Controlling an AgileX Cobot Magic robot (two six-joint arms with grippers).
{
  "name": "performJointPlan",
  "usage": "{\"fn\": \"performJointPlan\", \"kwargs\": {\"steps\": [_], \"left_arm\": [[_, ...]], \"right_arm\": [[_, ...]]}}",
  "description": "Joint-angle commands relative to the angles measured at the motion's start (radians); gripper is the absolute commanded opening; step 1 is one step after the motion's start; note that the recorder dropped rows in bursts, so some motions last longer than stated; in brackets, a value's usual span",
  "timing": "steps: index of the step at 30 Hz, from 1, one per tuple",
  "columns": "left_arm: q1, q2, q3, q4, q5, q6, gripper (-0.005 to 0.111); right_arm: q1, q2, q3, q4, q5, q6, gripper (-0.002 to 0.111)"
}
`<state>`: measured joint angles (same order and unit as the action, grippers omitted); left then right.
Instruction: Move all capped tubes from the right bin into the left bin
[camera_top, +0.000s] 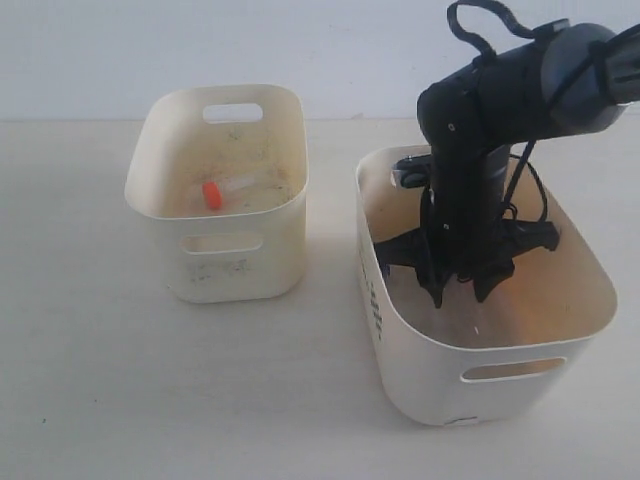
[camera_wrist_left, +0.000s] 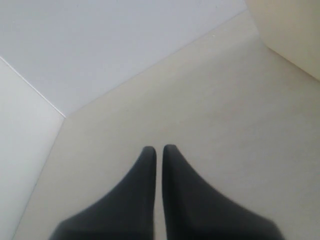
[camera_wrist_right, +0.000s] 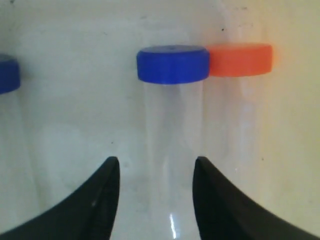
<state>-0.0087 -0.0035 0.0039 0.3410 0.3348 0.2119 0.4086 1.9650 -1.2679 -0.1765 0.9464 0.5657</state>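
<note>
Alignment governed the grasp: the right gripper (camera_wrist_right: 156, 162) hung open inside the right bin (camera_top: 480, 385), jaws astride a blue tube (camera_wrist_right: 172, 125) whose long axis ran straight away between them, cap at the far end. An orange neighbour (camera_wrist_right: 240, 100) lay parallel just beside it, caps touching, so closing probably called for care. One orange tube (camera_top: 222, 190) lay in the left bin (camera_top: 290, 150). The left gripper (camera_wrist_left: 159, 150), closed on nothing, hung over the desk (camera_wrist_left: 225, 125).

The small cream bin (camera_top: 235, 262) stands near the tabletop's far edge, with one orange-capped tube (camera_top: 225, 190) lying flat inside. The large cream bin (camera_top: 430, 370), toward the right edge, holds a clear blue-capped tube (camera_wrist_right: 172, 110) just beside a second orange-capped tube (camera_wrist_right: 237, 110), and another blue cap (camera_wrist_right: 6, 74) lies apart.
</note>
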Motion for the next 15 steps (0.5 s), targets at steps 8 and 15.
{"fn": "performJointPlan", "kwargs": {"steps": [8,15], "left_arm": [[-0.001,0.004,-0.004,-0.003,-0.005,-0.001,0.004],[-0.001,0.004,-0.004,-0.003,-0.005,-0.001,0.004]], "right_arm": [[0.002,0.083,0.0,0.008,-0.01,0.005,0.044],[0.002,0.079,0.0,0.03,-0.013,0.005,0.0]]}}
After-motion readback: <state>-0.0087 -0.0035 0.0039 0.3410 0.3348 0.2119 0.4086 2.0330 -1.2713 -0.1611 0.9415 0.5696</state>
